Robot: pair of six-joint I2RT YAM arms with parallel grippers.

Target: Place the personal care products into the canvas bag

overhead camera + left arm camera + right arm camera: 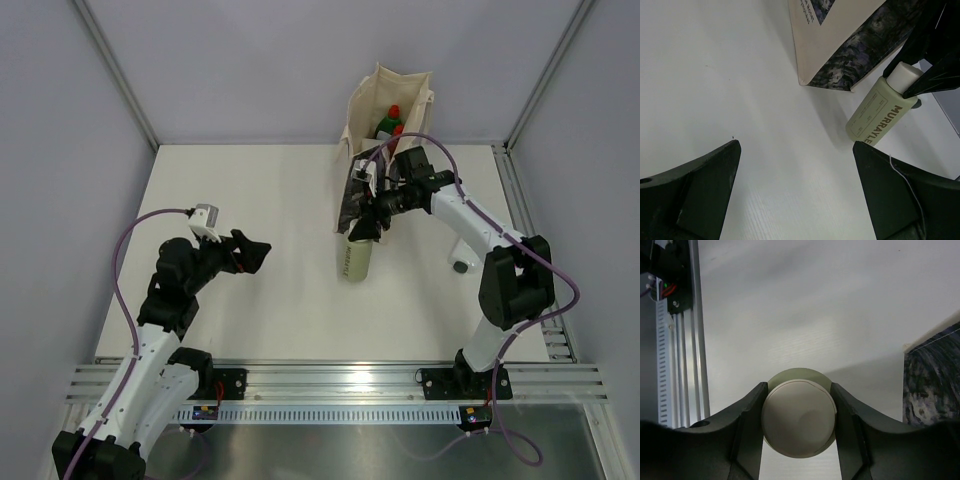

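1. Top: holding pale-green bottle (354,262) by its top with right gripper (366,228), just beside bag (360,115); hanging left gripper (255,252) spread wide over table (250,180), well apart.
2. Left wrist: viewing bottle tilted, near bag's printed corner.
3. Right wrist: pinching white cap (799,421) between both fingers.

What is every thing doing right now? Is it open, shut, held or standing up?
Bag, standing up, top open, bottles inside.
Red-capped bottles, in the bag, caps on.
Pale green bottle, cap on, held by its cap, next to the bag.
Right claw, shut on the pale green bottle's cap.
Left claw, open, empty.
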